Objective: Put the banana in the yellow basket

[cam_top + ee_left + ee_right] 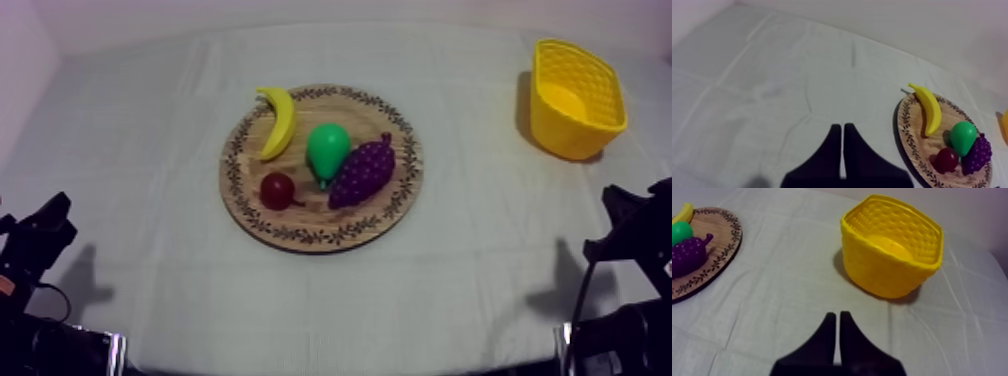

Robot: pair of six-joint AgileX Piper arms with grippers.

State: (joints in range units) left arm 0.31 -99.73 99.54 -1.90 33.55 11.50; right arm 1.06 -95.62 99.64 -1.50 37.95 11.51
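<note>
The banana (277,122) lies at the upper left of the wooden board (300,232), centre frame, its tip apparently overhanging the rim, beside a pear (327,150), grapes (363,172) and a small red fruit (277,189). The yellow basket (570,135) stands upper right on the counter (140,150). The left end effector (842,128) and right end effector (838,316) sit low, fingers pressed together, gripping nothing.
</note>
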